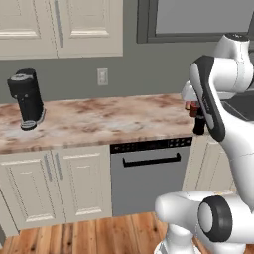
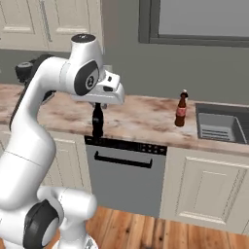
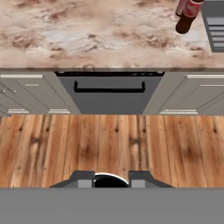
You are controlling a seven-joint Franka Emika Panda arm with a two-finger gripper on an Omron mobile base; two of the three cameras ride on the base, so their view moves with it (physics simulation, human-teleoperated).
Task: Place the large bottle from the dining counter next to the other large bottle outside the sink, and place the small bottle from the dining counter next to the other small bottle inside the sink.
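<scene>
My gripper is shut on the neck of the small bottle, a tiny all-black one that hangs upright over the floor in front of the wall counter and the dishwasher. The arm partly covers the small bottle in the left base view. In the hand view its round black top sits between the fingertips of my gripper. A brown large bottle with a red label stands on the counter just left of the sink. That large bottle and the sink lie at the hand view's top right.
A black coffee machine stands at the counter's left end. The dishwasher and cream cabinet doors run below the counter, with wood floor in front. Upper cabinets and a window hang above.
</scene>
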